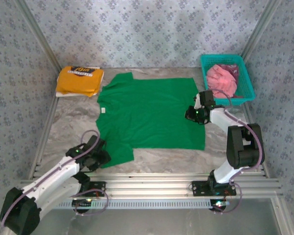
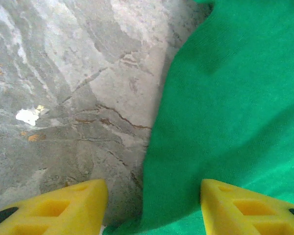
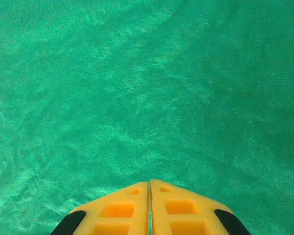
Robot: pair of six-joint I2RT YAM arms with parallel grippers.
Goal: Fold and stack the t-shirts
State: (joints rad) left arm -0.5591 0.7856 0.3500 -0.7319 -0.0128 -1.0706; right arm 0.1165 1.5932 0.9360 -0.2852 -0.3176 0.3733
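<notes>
Risk of a skewed fold. The green t-shirt lies flat at the centre of the desk, with its long axis running 9 to 3 o'clock, collar toward 9 and hem toward 3. Your left tool stands half-wide astride the edge of the near sleeve at 7 o'clock. If it closes with only that edge between its jaws, the sleeve may slip free on lifting. Your right tool is shut, tips together over the cloth by the hem at 3 o'clock. You cannot tell whether it pinches any fabric; a lift without hold would leave that side behind. The yellow-orange t-shirt lies folded at 10 o'clock. The pink t-shirt sits in the basket at 2 o'clock.
</notes>
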